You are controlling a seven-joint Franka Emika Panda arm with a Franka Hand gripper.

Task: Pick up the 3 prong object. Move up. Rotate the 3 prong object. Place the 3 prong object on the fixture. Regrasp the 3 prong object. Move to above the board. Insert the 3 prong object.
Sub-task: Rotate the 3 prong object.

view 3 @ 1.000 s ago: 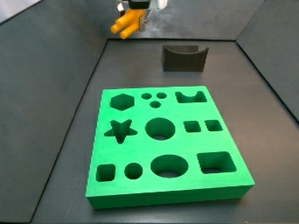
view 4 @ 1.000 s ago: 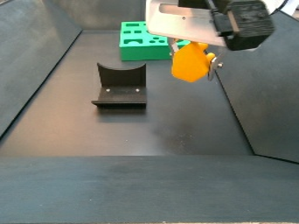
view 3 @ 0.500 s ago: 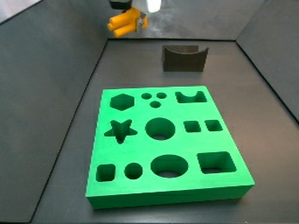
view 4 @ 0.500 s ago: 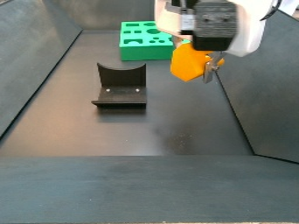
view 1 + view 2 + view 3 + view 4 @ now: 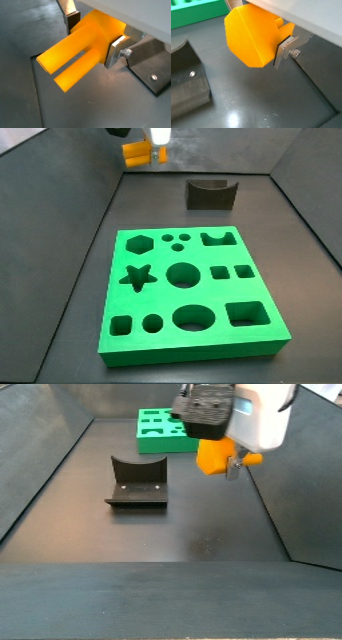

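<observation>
While I am hanging in the air above the tray floor [image 5: 201, 524], my gripper [image 5: 93, 35] is pinching the 3 prong object [image 5: 80, 47] between its two silver fingers [image 5: 117, 50]. In both wrist views the orange block is sitting squarely between my plates, one finger pressing each of its opposite sides, and most of its body is sticking out past my fingertips. In a wrist view its tapered end [image 5: 251, 37] is jutting out beyond the finger [image 5: 286, 49].

Measured from the fixture [image 5: 136, 482], the 3 prong object [image 5: 217, 456] is being held off to one side and well above the floor, clear of the fixture and not touching it. In a side view my gripper [image 5: 144, 146] and the orange piece [image 5: 140, 155] are showing near the tray's back wall, beside the fixture [image 5: 210, 194] and raised above it. The board [image 5: 191, 293] is lying flat on the floor, in front of the fixture and my gripper in that view, well apart from the piece I am holding.
</observation>
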